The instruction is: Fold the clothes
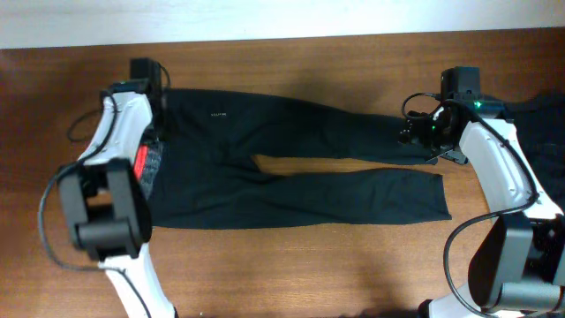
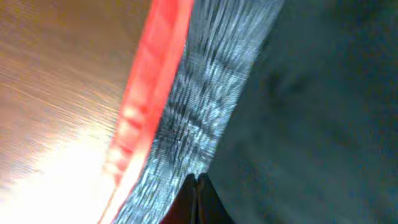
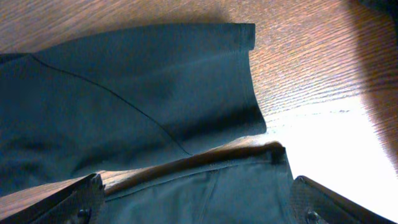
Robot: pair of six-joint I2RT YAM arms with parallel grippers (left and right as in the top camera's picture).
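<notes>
Where the left arm (image 1: 119, 124) stretches from the near edge of the table (image 1: 309, 265) toward the far side, it runs along the left end of the trousers (image 1: 291, 190). The left gripper (image 2: 197, 186) is moving above the waistband, short of its far corner. In the left wrist view its fingertips meet tip to tip over the grey band, just beside the red edge (image 2: 149, 81); whether any cloth is caught between them cannot be told. The trousers lie flat, waist to the left and both legs running right, with a sliver of wood showing between the legs. A small pale label (image 1: 216, 114) sits on the far hip, too small to read. At the right, the right arm (image 1: 503, 168) bends in from the near side. The right gripper (image 3: 196, 199) hangs over the hem end of the far leg, its fingers (image 3: 74, 199) spread wide, holding nothing. A dark heap (image 1: 540, 106) lies at the far right edge.
</notes>
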